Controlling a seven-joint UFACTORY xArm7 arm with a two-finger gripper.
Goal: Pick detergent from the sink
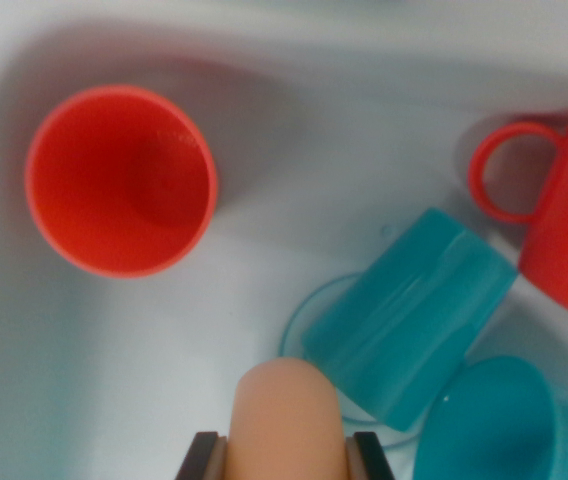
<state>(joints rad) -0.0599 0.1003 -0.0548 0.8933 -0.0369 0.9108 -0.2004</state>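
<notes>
A peach-coloured rounded detergent bottle (286,410) rises from the bottom edge of the wrist view. My gripper (287,458) is shut on it, with one dark finger (204,458) pressed to its left side and the other finger (370,456) to its right. Only the bottle's rounded end shows; the rest is cut off by the frame. Below it lies the pale white sink (114,380), with its curved wall along the view's left and top.
A red cup (119,180) stands upright in the sink at the view's left. A teal cup (409,315) lies tipped beside the bottle. Another teal cup (509,425) sits at the lower right. A red mug (564,220) with a loop handle is at the right edge.
</notes>
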